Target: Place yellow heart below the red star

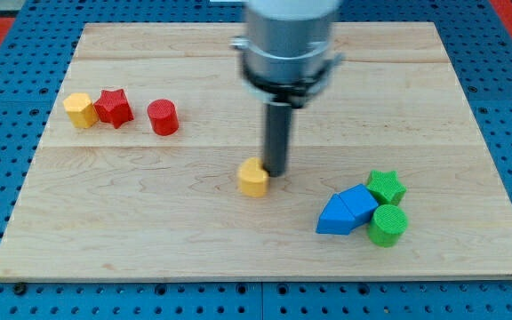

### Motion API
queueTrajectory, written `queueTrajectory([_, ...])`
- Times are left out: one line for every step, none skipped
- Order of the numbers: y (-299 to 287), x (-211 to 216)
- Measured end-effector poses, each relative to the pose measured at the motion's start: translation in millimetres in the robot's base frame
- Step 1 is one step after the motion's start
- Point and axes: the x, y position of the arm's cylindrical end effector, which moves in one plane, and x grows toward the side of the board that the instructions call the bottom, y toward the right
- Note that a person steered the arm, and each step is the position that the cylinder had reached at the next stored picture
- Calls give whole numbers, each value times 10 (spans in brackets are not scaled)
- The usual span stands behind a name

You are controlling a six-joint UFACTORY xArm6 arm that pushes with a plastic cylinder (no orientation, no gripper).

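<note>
- Near the middle of the wooden tabletop [238,240], my tip [276,172] touches the yellow heart [253,178] on its right side; a bare rod, it holds nothing.
- Toward the left edge sit a yellow block [80,110], the red star [113,108] and a red cylinder [163,117].
- Near the bottom-right corner cluster a blue block [347,211], green star [386,188] and green cylinder [388,225].

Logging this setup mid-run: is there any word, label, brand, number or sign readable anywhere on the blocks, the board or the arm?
None: no text can be read anywhere.
Wooden board: bare grain.
Yellow heart, red star and the other blocks: plain colour.
The arm's grey housing: no marking visible.
My tip sits against the yellow heart's right side.
</note>
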Motion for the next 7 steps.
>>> queueTrajectory([-666,-8])
queueTrajectory([-369,10])
queueTrajectory([6,-66])
queueTrajectory([402,407])
queueTrajectory([386,671])
queueTrajectory([-376,90])
queueTrajectory([-1273,70])
